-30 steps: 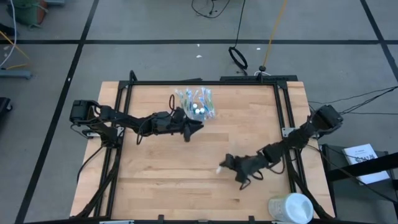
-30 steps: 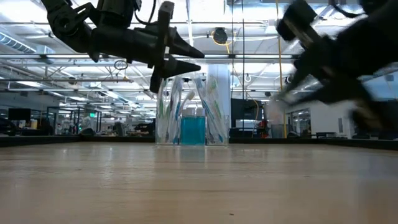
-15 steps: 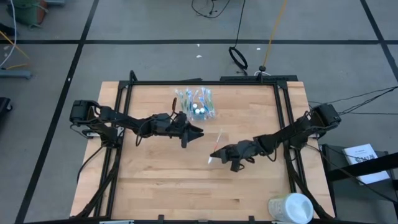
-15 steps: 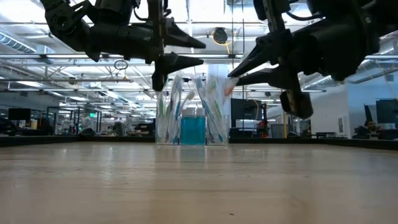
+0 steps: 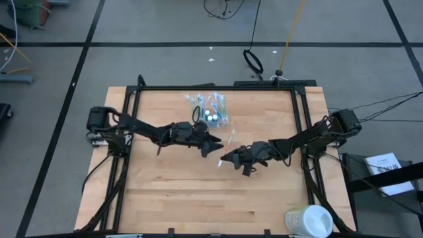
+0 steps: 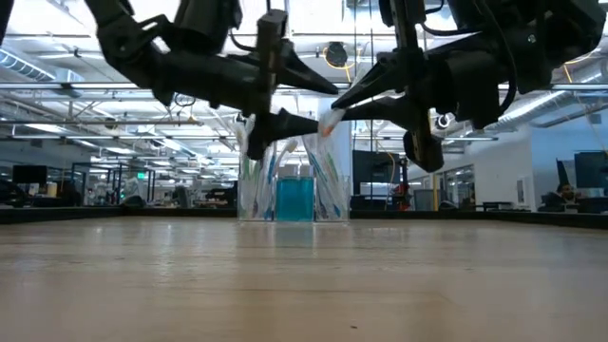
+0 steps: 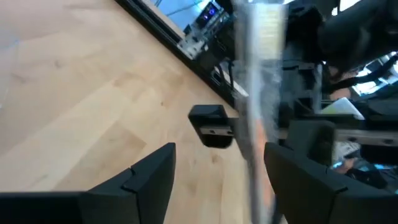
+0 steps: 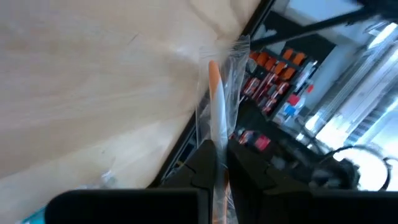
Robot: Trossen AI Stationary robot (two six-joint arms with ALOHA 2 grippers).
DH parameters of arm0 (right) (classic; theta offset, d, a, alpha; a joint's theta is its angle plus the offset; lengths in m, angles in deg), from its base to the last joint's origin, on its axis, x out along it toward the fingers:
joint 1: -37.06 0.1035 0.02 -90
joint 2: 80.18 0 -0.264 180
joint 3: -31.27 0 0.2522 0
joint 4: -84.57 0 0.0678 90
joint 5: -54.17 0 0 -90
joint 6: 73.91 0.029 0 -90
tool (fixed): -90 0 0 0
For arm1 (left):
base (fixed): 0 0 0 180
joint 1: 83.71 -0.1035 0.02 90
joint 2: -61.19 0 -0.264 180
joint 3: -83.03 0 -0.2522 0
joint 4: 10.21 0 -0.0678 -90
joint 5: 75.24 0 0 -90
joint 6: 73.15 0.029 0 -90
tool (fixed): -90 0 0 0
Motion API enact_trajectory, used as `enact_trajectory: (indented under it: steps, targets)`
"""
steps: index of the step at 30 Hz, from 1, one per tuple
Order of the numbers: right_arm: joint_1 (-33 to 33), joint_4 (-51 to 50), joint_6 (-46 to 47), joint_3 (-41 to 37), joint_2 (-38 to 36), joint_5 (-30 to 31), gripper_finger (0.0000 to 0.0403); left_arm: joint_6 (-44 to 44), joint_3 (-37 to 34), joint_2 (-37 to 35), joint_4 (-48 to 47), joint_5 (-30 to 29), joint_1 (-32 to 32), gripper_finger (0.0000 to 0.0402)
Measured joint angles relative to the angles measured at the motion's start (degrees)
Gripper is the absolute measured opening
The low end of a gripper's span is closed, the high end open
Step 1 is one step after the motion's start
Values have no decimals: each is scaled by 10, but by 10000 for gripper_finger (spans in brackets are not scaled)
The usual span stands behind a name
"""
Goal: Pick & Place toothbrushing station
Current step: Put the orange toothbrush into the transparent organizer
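A clear plastic cup (image 5: 210, 110) stands on its base at the table's far middle. It holds several pastel toothbrushes and small bottles of blue liquid with white caps. My right gripper (image 5: 223, 159) is shut on one toothbrush in a clear wrapper (image 5: 229, 143), above the table's middle. The toothbrush has an orange handle (image 8: 214, 84). My left gripper (image 5: 215, 144) is open, close to the left of the toothbrush. In the left wrist view the wrapped toothbrush (image 7: 256, 106) stands between its two fingers. I cannot tell whether they touch it. My right gripper pinches the wrapped toothbrush between its two fingers (image 8: 205, 163), near the toothbrush's near end (image 5: 220, 164). The fingers come roughly level from the table's right side and lie across it. The toothbrush is lifted clear, its long free part (image 8: 216, 93) pointing toward the far edge.
A larger white cup (image 5: 309, 221) stands at the table's near right corner. A black frame (image 5: 218, 86) runs along the table's edges. The room beyond the table shows behind the cup in the low view.
My right gripper has risen and gone toward the table's left and far side with the wrapped toothbrush, to the table's middle. My left gripper has gone from beside the cup toward the right and near side, up to the toothbrush, staying open.
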Motion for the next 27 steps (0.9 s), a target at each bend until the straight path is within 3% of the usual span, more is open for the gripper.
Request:
enact_trajectory:
  steps: [6, 15, 27]
  targets:
    - [0, 0, 2, 0, 0, -2, 19, 24, 61, 43, 0, 76, -6, 253]
    - [1, -8, 9, 0, 0, 43, 20, 58, 77, 52, -11, 73, 0, 246]
    - [2, -4, 24, 1, 0, 40, 31, 70, 77, 52, -30, 70, -1, 90]
